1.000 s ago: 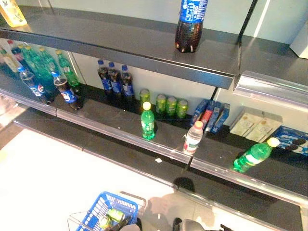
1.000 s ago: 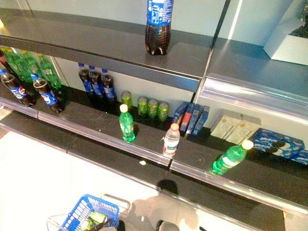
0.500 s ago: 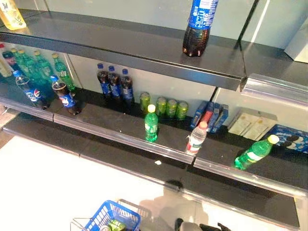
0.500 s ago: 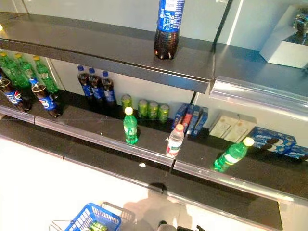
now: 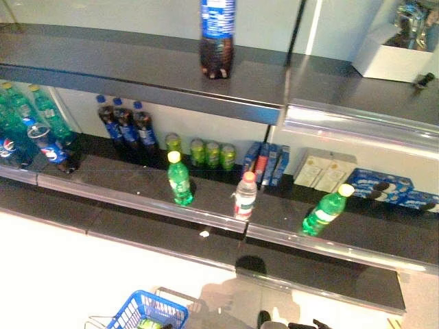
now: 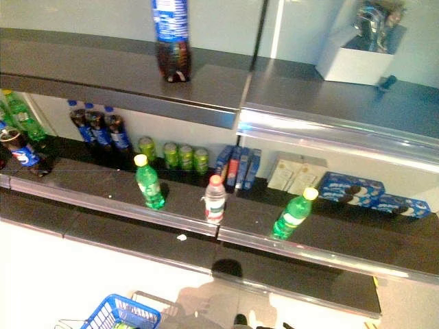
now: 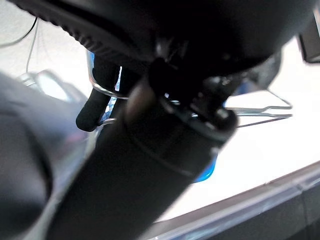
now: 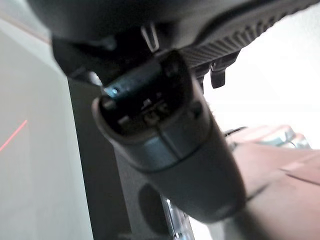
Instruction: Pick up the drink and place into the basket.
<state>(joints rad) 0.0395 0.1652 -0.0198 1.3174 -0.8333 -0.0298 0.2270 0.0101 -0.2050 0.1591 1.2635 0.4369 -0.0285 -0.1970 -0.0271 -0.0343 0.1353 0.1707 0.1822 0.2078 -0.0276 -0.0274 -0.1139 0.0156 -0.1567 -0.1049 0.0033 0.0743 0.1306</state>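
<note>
The blue basket (image 5: 147, 312) hangs low at the left from my left hand (image 7: 210, 35), which is shut on its thin wire handles (image 7: 102, 91). A green drink (image 5: 147, 323) lies inside it. My right hand (image 5: 289, 324) hangs low near the bottom of the eye views, empty, with relaxed fingers and its thumb (image 8: 165, 140) straight. On the middle shelf (image 5: 130, 181) stand a green bottle with a yellow cap (image 5: 180, 179), a clear bottle with a pink cap (image 5: 244, 197) and a leaning green bottle (image 5: 326, 210). A tall cola bottle (image 5: 217, 38) stands on the top shelf.
Dark cola bottles (image 5: 127, 127), green cans (image 5: 206, 152) and green and cola bottles (image 5: 38, 130) stand further back and left. Blue boxes (image 5: 267, 163), beige boxes (image 5: 319, 177) and cookie packs (image 5: 384, 188) lie at the right. A white box (image 5: 387, 51) sits on the top shelf.
The whole picture has shifted, so the camera has turned right and tipped up. The basket sits lower in the view. The bottles on the shelves have not moved.
</note>
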